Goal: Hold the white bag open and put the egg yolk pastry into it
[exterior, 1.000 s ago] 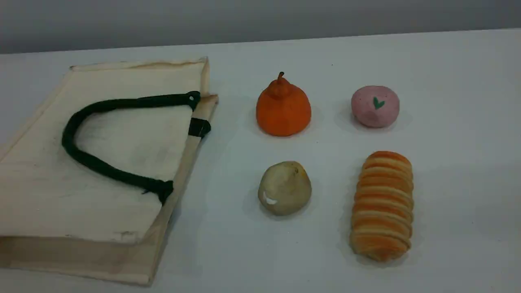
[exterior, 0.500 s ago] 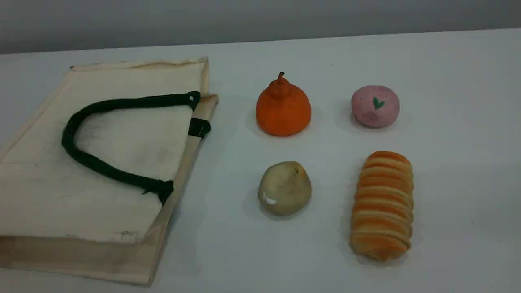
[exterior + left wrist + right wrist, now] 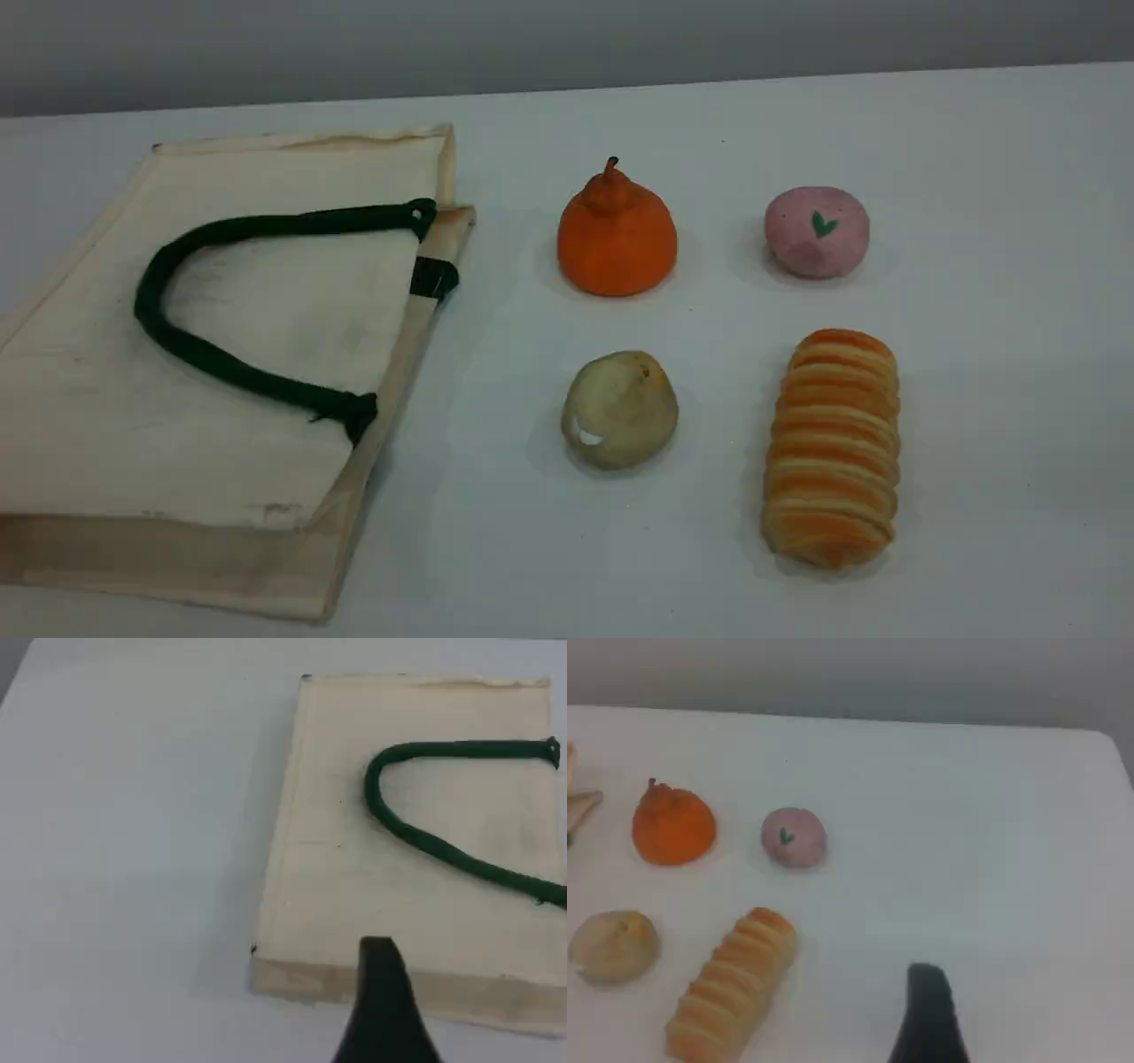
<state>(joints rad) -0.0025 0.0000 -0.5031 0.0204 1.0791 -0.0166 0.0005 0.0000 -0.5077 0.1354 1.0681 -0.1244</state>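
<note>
Bag: white bag [image 3: 221, 372], cream canvas, flat rectangle lying on its side on the left of the table [image 3: 974, 354]; mouth edge faces right, toward the foods.
Handle: dark green rope handle [image 3: 146, 301], looped over the top panel.
Pastry: egg yolk pastry [image 3: 619, 409], matte beige dome with no clear long axis; white chip at its lower left. It sits just right of the bag mouth, apart from it.
Neighbours: orange pear-shaped fruit [image 3: 617, 232] behind it, ridged bread roll [image 3: 831, 447] to its right.
Left gripper [image 3: 381, 957]: in the air in front of the bag's near side, fingers apart, gripping nothing.
Right gripper [image 3: 926, 979]: over bare table right of the foods, fingers wide, gripping nothing.
</note>
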